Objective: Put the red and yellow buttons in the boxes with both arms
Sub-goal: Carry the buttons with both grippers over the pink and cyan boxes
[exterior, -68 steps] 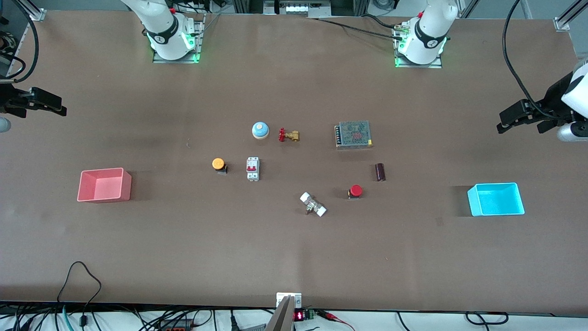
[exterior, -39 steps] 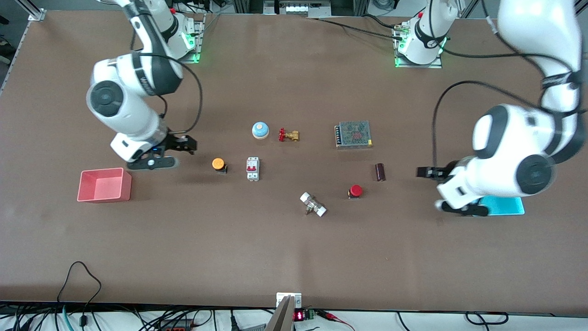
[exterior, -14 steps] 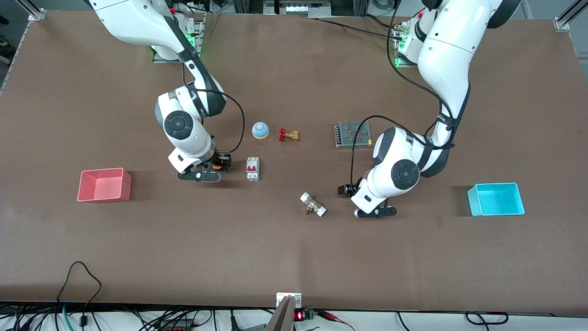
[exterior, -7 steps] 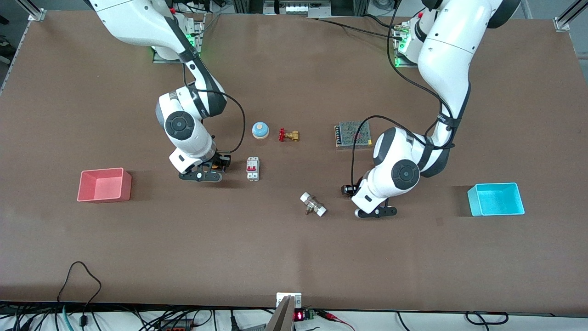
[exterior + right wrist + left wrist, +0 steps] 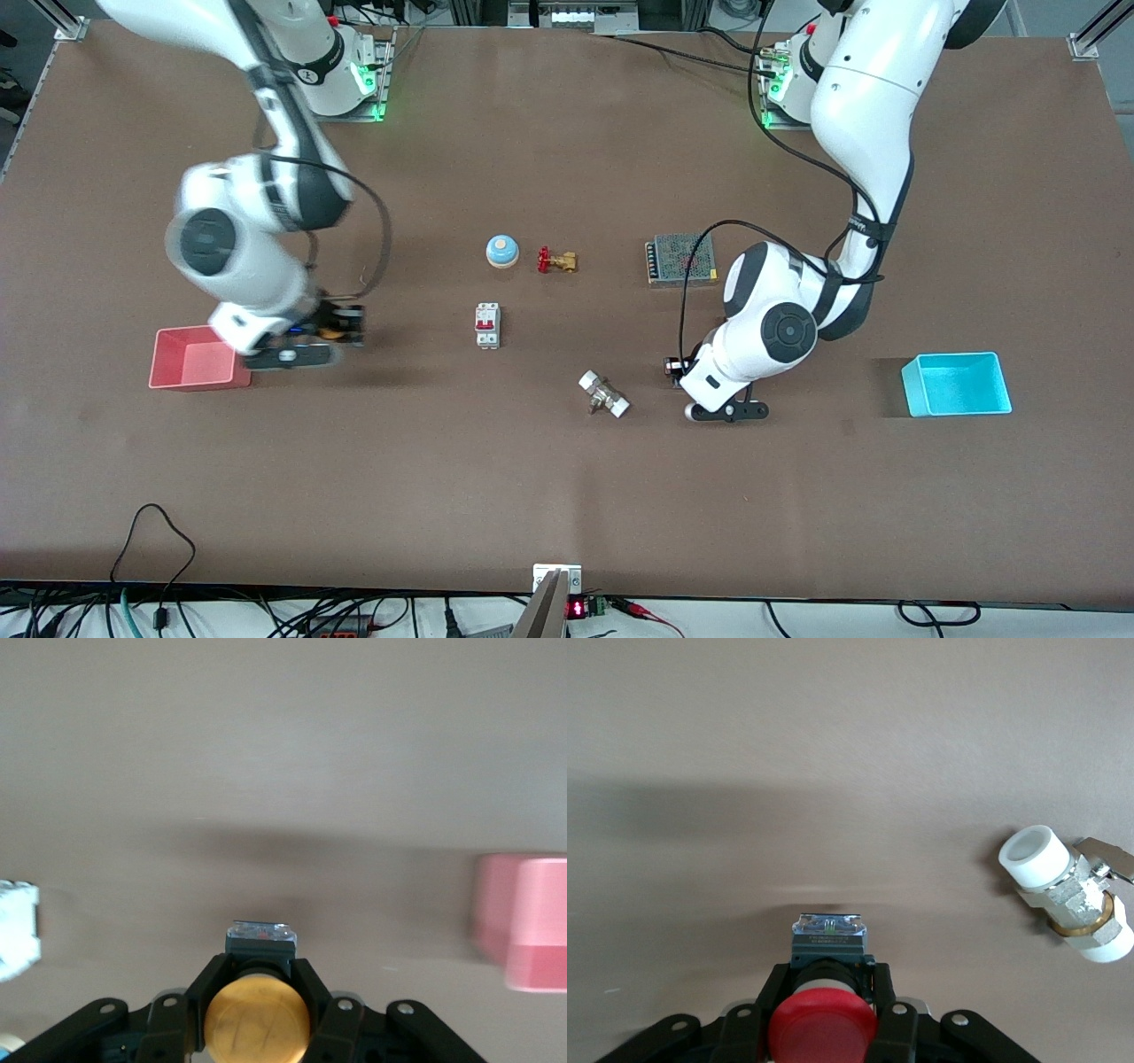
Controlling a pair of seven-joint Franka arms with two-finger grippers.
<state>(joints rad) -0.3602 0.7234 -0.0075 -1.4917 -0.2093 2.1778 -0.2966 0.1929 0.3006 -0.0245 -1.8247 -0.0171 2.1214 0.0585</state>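
- The right gripper (image 5: 341, 323) is clamped on the yellow button (image 5: 258, 1020), in the air just beside the pink box (image 5: 190, 359), at the box's 3 o'clock.
- The left gripper (image 5: 675, 368) is clamped on the red button (image 5: 822, 1027), low at the table, the white-capped fitting (image 5: 604, 394) at its 8 o'clock.
- The cyan box (image 5: 957, 384) sits at the left gripper's 3 o'clock, well apart.

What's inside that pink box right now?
The visible part of the pink box holds nothing. The right arm covers one corner. The yellow button is held in the right end effector beside the box, not in it.
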